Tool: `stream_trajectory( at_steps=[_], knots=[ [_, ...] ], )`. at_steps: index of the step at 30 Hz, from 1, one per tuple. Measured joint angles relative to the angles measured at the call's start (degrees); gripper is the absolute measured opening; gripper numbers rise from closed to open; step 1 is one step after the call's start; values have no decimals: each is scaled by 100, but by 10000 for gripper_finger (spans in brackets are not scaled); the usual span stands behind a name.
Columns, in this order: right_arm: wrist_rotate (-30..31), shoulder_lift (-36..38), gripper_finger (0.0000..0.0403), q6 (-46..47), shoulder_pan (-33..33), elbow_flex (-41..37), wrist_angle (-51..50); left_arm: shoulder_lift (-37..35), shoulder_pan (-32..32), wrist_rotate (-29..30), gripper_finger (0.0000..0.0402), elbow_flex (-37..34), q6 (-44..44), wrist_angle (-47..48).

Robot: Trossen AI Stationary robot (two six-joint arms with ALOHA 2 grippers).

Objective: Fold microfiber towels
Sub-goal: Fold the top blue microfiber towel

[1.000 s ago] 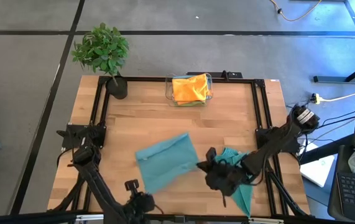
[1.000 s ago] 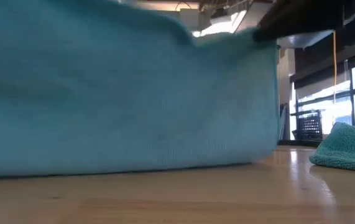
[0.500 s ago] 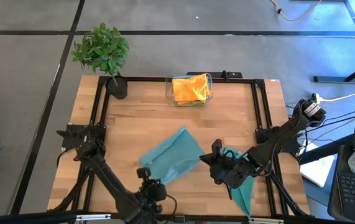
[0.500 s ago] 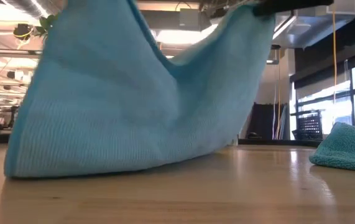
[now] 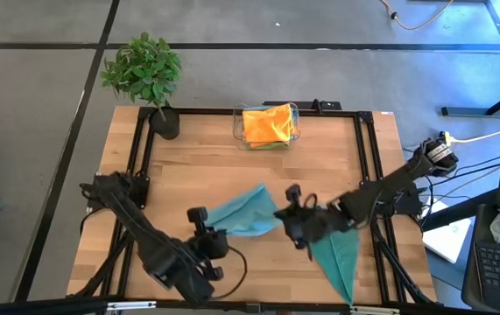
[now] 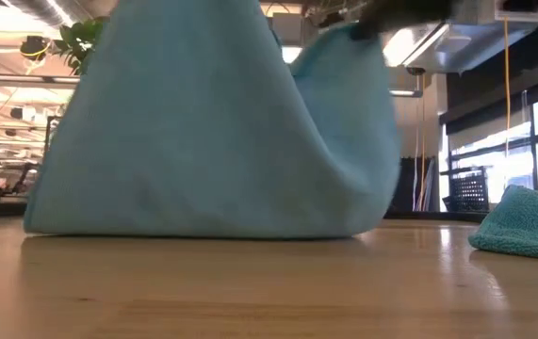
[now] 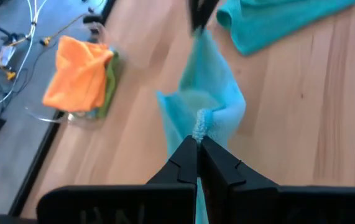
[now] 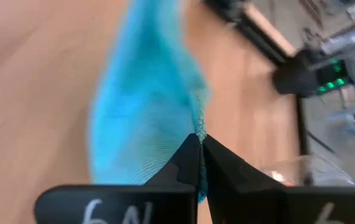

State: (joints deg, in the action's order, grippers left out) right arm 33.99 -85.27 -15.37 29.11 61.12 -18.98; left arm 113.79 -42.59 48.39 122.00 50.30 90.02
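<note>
Hanging between both grippers, a soft light-blue microfiber towel sags in the middle, and its lower edge touches the wooden table. The left gripper is pressed together on one corner of it, and the right gripper is pinched on the opposite corner. A second teal towel lies flat near the right arm. An orange cloth sits in the clear plastic bin at the far edge.
</note>
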Motion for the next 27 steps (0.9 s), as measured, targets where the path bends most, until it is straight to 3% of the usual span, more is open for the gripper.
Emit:
stream_trajectory(
  at_steps=[9, 18, 27],
  knots=[
    [14, 0, 9, -1215, -1232, 1370, 37, -773, 74, 75, 0, -1, -573, 0],
    [-1455, 0, 5, -1492, -2336, 2261, 27, -1400, 4, 44, 0, 2, -866, 2],
    [-2519, 0, 10, -1987, -2786, 2511, 242, -1782, -179, -251, 0, 2, -738, 0]
  ],
)
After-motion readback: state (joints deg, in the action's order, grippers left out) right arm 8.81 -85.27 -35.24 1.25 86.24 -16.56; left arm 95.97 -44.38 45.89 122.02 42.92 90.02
